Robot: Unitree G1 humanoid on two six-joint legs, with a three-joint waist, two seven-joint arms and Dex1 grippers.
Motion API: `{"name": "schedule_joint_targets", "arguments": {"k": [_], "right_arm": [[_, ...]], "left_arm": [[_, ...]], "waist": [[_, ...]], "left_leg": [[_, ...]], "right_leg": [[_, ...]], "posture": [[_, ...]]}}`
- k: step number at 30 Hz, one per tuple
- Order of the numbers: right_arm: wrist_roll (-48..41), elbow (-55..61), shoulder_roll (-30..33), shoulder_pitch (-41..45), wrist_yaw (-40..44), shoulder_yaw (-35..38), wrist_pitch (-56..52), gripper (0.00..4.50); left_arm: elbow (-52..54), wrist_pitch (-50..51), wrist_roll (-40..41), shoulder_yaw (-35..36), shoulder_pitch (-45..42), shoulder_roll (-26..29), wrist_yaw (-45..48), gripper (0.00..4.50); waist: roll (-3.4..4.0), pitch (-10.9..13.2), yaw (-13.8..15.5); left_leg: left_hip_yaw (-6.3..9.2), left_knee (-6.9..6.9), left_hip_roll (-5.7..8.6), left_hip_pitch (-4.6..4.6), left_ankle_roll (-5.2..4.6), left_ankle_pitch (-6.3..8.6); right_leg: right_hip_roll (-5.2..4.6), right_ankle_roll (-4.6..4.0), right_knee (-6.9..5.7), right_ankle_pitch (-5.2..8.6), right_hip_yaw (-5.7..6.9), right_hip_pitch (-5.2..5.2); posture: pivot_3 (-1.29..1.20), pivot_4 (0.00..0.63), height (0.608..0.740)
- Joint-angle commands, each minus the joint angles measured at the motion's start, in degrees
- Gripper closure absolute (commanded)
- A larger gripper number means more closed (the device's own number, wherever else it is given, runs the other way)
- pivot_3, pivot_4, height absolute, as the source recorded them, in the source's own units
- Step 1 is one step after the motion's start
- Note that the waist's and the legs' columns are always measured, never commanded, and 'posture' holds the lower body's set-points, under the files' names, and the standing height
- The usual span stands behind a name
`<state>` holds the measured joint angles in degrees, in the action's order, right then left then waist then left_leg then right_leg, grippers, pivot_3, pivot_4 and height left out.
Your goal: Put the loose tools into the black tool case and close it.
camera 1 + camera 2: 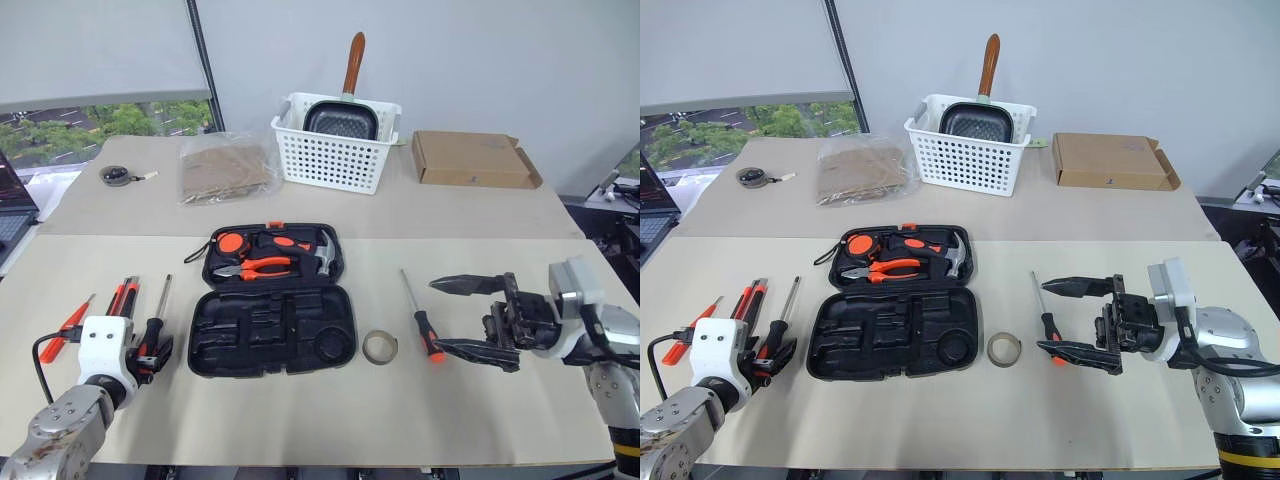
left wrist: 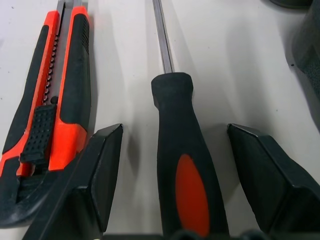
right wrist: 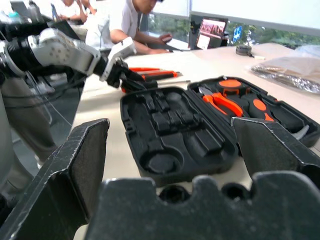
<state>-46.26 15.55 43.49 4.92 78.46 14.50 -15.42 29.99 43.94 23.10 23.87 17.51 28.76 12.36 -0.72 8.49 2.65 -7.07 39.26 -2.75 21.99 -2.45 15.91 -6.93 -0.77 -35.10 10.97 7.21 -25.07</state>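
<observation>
The black tool case [image 1: 272, 330] was seen lying open on the table [image 1: 300, 410], between the two grippers, with pliers [image 1: 262, 267], a hammer [image 1: 322, 255] and a tape measure [image 1: 231, 242] seated in its far half and the near half's recesses bare.

The left gripper [image 2: 172, 165] was held low over the table with its fingers spread, unclenched; a black-orange screwdriver [image 2: 182, 175] lay between the fingers, apart from both, its shaft pointing away from the gripper. Just beside the gripper's outer finger [image 2: 97, 180] the orange-black utility knife [image 2: 50, 115] was laid parallel to the screwdriver. A slim orange tool [image 1: 68, 325] was set farther out on that same side.

The right gripper [image 1: 475, 318] was held above the table, turned toward the case, its fingers wide apart and nothing grasped. A second screwdriver [image 1: 425, 330] lay just beyond its fingertips, handle near the lower finger. The tape ring [image 1: 379, 347] was placed between that screwdriver and the case.

Beyond the case, a white basket [image 1: 335, 150] holding a pan [image 1: 342, 118], a cardboard box [image 1: 470, 158] and a plastic bag [image 1: 225, 168] were recorded.
</observation>
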Motion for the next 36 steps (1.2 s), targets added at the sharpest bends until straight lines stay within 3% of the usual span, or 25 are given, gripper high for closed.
{"name": "schedule_joint_targets", "arguments": {"k": [1, 2, 5, 10, 11, 15, 19, 22, 26, 30, 36], "right_arm": [[-1.44, 2.25, 1.38, 0.84, 0.43, 0.84, -1.34, 0.00], [-1.36, 2.23, 1.34, 1.12, 0.59, 0.73, -1.40, 0.00], [-1.09, 1.97, 1.16, 1.86, 0.81, 0.48, -1.50, 0.00], [-0.35, 0.98, 0.76, 1.68, 1.89, 0.13, -0.67, 0.00], [-0.24, 0.84, 0.70, 1.67, 2.07, 0.13, -0.55, 0.00], [-0.14, -0.25, 0.52, 1.32, 3.09, 0.59, 0.05, 0.00], [-1.02, -0.28, -0.52, 0.97, 1.75, 1.35, -0.45, 0.00], [-0.41, -0.68, -1.29, 0.19, 0.29, 2.10, -0.12, 0.00], [1.31, -0.71, -2.25, -0.26, -3.12, 2.58, 0.54, 0.00], [2.02, 0.55, -2.41, -1.13, -5.58, 3.31, 0.59, 0.00], [1.68, 4.49, -2.51, -4.74, -8.45, 5.67, 0.93, 0.00]], "left_arm": [[-1.73, 1.09, -1.23, -1.03, -0.36, -0.90, -0.67, 0.95], [-1.97, 1.07, -1.40, -0.95, -0.55, -1.14, -0.80, 0.95], [-2.39, 0.98, -1.89, -0.77, -0.64, -1.44, -0.84, 1.63], [-2.11, 0.07, -2.53, 0.00, 0.20, -1.57, -0.84, 3.43], [-2.11, -0.16, -2.62, 0.15, 0.30, -1.58, -0.77, 3.55], [-2.34, -4.05, -0.45, 3.52, -1.65, -2.41, 0.60, 3.54], [-1.93, -9.22, 5.98, 7.22, -6.27, -1.02, 7.67, 3.54], [-3.93, -13.82, 8.62, 5.90, -12.16, 5.20, 18.72, 3.54], [-11.28, -19.15, 8.33, -1.88, -22.08, 14.14, 34.77, 3.54], [-22.10, -31.63, -1.72, -15.96, -31.70, 20.39, 49.17, 3.54], [-41.59, -50.40, -13.67, -29.86, -45.15, 20.41, 61.48, 3.54]], "waist": [[0.04, -0.02, 0.10], [0.05, -0.03, 0.14], [0.09, -0.05, 0.07], [0.11, -0.06, -0.35], [0.12, -0.07, -0.43], [0.11, -0.06, -0.47], [-0.15, 0.05, -0.30], [-0.18, 0.05, 0.19], [-0.09, 0.02, 0.17], [-0.06, 0.01, -0.16], [-0.06, 0.01, -0.51]], "left_leg": [[0.00, 0.00, 0.00, -0.02, 0.00, 0.00], [0.01, 0.00, 0.00, -0.02, 0.01, -0.01], [0.01, 0.01, 0.00, -0.04, 0.04, -0.02], [0.03, 0.01, -0.03, -0.05, 0.08, -0.05], [0.03, 0.01, -0.03, -0.05, 0.08, -0.06], [0.02, 0.01, -0.04, -0.03, 0.09, -0.06], [0.03, 0.02, -0.05, 0.06, 0.13, -0.10], [0.11, 0.11, -0.04, 0.16, 0.15, -0.11], [0.16, 0.47, -0.04, 0.36, 0.01, -0.01], [0.01, 0.53, 0.07, 0.37, -0.19, 0.04], [-0.12, 0.51, -0.09, 0.41, -0.50, -0.08]], "right_leg": [[0.00, 0.00, -0.01, 0.00, 0.01, 0.01], [-0.01, 0.00, -0.02, 0.00, 0.01, 0.01], [-0.01, 0.00, -0.05, 0.00, 0.01, 0.02], [0.03, 0.00, -0.10, 0.00, 0.01, 0.00], [0.04, 0.00, -0.10, 0.00, 0.00, 0.00], [0.05, 0.00, -0.09, 0.00, 0.00, -0.02], [0.10, 0.00, -0.08, -0.01, 0.06, -0.08], [0.09, -0.02, -0.06, -0.01, 0.18, -0.07], [0.10, -0.03, -0.08, -0.01, 0.36, -0.05], [0.10, 0.09, -0.01, -0.08, 0.17, -0.03], [0.38, 0.10, 0.06, -0.08, 0.02, -0.14]], "posture": [[0.00, 0.150, 0.700], [0.00, 0.150, 0.700], [0.00, 0.150, 0.700], [0.00, 0.150, 0.700], [0.00, 0.150, 0.700], [0.00, 0.150, 0.700], [0.00, 0.150, 0.700], [0.00, 0.150, 0.700], [0.00, 0.150, 0.700], [0.00, 0.150, 0.700], [0.00, 0.150, 0.700]]}}
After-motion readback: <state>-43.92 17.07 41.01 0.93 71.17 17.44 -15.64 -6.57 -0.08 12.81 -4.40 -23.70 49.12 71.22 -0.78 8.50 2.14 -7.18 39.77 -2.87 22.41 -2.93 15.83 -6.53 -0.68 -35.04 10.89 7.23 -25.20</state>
